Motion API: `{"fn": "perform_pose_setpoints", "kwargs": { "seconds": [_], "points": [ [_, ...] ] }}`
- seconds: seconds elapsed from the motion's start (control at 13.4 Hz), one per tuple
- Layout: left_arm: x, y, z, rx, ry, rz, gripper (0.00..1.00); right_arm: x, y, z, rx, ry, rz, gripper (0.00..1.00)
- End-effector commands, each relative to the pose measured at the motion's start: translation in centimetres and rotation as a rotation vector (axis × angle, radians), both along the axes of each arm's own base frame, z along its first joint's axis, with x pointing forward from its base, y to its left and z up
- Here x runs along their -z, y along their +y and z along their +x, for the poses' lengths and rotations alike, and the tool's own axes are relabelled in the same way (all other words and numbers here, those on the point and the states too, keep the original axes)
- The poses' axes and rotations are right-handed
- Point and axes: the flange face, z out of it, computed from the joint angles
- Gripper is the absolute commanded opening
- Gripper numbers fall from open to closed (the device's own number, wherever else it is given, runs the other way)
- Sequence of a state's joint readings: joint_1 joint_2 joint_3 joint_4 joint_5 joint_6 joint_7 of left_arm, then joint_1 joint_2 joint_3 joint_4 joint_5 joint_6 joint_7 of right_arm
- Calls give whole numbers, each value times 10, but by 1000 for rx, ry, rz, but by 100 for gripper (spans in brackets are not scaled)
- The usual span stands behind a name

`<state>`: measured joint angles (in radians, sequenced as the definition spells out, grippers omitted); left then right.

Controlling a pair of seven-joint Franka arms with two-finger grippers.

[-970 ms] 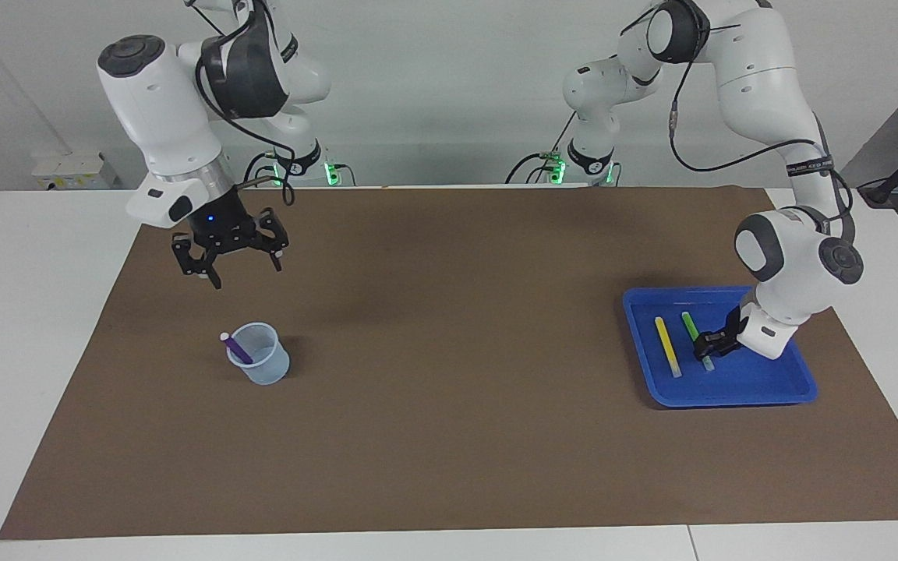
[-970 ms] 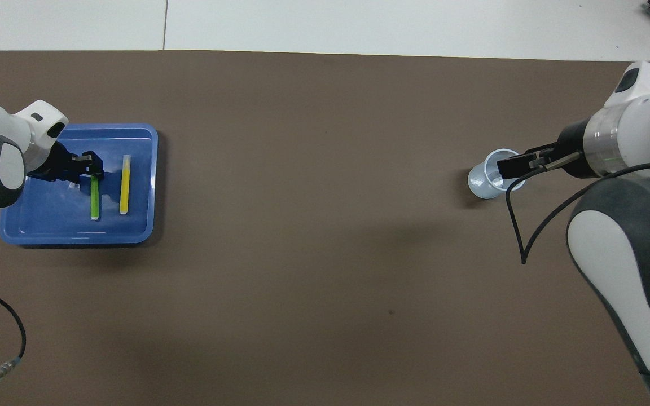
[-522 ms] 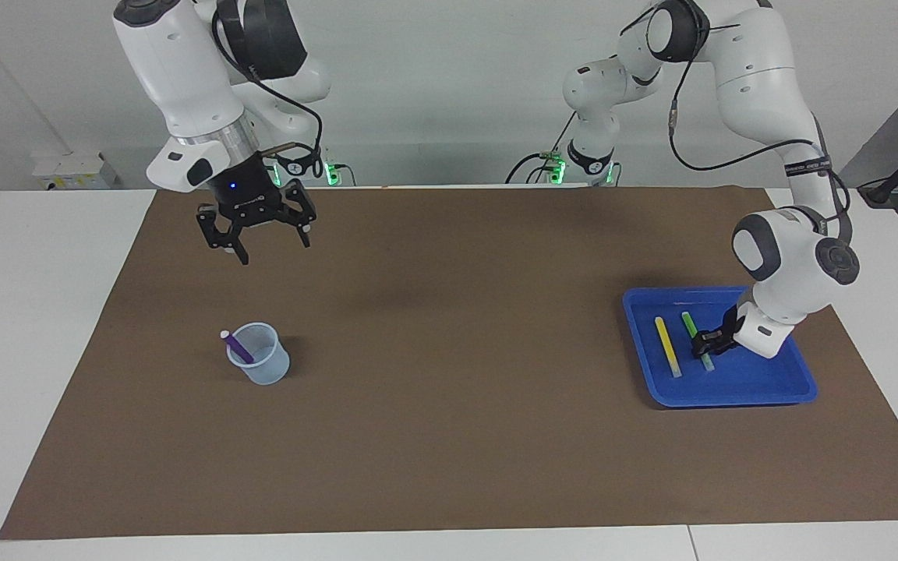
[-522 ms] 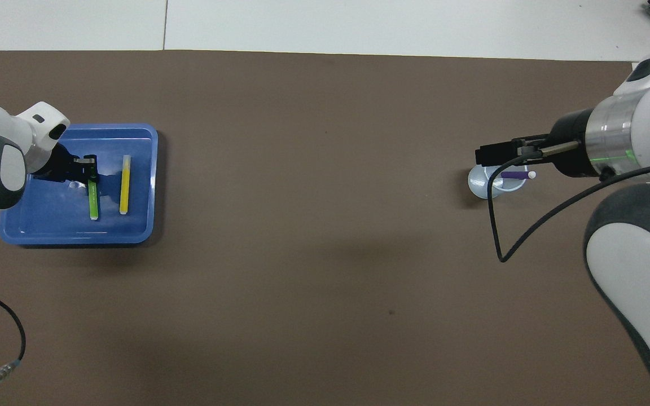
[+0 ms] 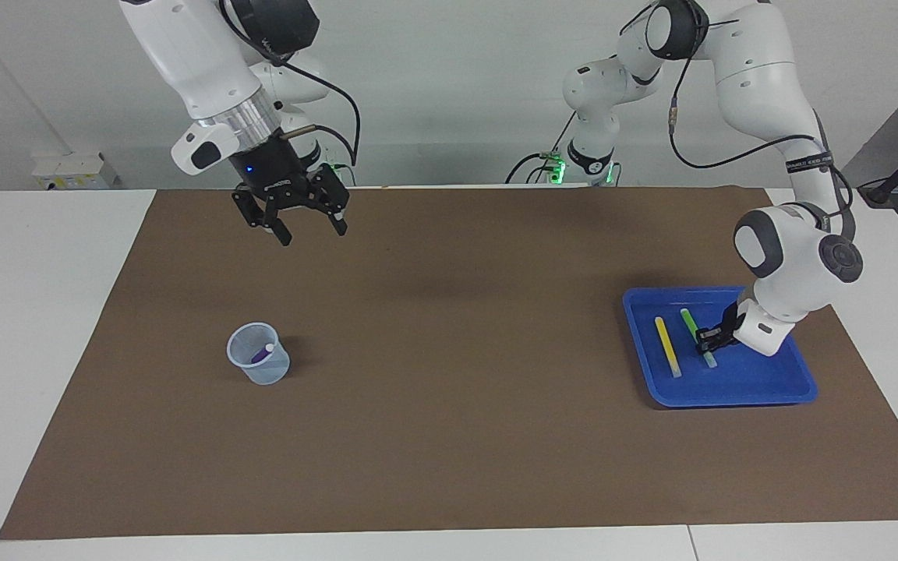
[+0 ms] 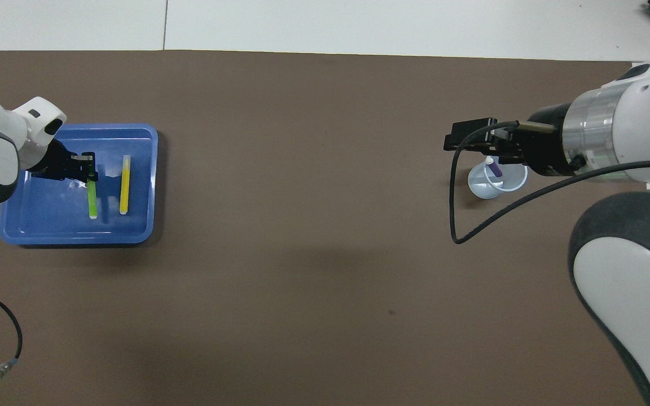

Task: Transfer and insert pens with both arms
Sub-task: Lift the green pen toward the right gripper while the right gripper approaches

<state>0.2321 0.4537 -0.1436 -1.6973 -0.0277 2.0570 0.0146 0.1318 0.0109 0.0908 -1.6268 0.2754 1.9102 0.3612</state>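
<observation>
Two white arms work over a brown mat (image 5: 449,436) that covers the middle of a white table (image 5: 36,312). At the left arm's end of the table a blue tray (image 5: 792,386) lies flat on the mat and holds two pens side by side but apart. The yellow pen (image 5: 667,346) lies free on the tray floor, its pale end pointing away from the robots. The green pen (image 5: 688,322) lies just beside it, toward the left arm's end of the table, at much the same angle. The left gripper (image 5: 708,338) is down inside the tray, and its fingers are closed on the green pen toward the pale end of the barrel; the pen's green half shows on the robots' side of the fingers and its pale end on the side away from them. In the overhead view the same grip appears, the left gripper (image 6: 89,173) clamped across the upper part of the green pen (image 6: 92,200), with the yellow pen (image 6: 125,186) untouched alongside. Toward the right arm's end of the table a clear plastic cup (image 5: 259,366) stands upright on the mat, and the purple pen (image 5: 262,353) rests inside it, leaning, pale tip uppermost. The right gripper (image 5: 302,227) hangs in the air with its fingers spread apart and empty, over bare mat and well apart from the cup.
</observation>
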Motion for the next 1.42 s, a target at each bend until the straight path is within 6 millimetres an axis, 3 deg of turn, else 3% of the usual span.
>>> {"fn": "perform_pose_setpoints", "kwargs": {
  "seconds": [0.0,0.37,0.67,0.82,0.97,1.12,1.27,1.34],
  "points": [
    [-32,5,3,-11,-10,-20,0,-4,18,10,143,17,74,100],
    [-129,-5,-24,0,-33,7,0,-6,37,11,380,82,253,100],
    [-170,-19,-58,-13,74,7,0,-3,67,5,572,168,383,100],
    [-191,-35,-71,-37,88,-39,0,-1,68,5,642,192,426,100],
    [-201,-59,-81,-65,125,-56,0,1,69,3,648,199,425,100],
    [-220,-96,-96,-110,142,-31,0,10,87,-7,621,221,409,100],
    [-223,-132,-106,-335,169,-24,0,15,89,-14,623,235,401,100],
    [-228,-144,-105,-495,187,-71,0,17,101,-20,640,259,405,100]
  ]
}}
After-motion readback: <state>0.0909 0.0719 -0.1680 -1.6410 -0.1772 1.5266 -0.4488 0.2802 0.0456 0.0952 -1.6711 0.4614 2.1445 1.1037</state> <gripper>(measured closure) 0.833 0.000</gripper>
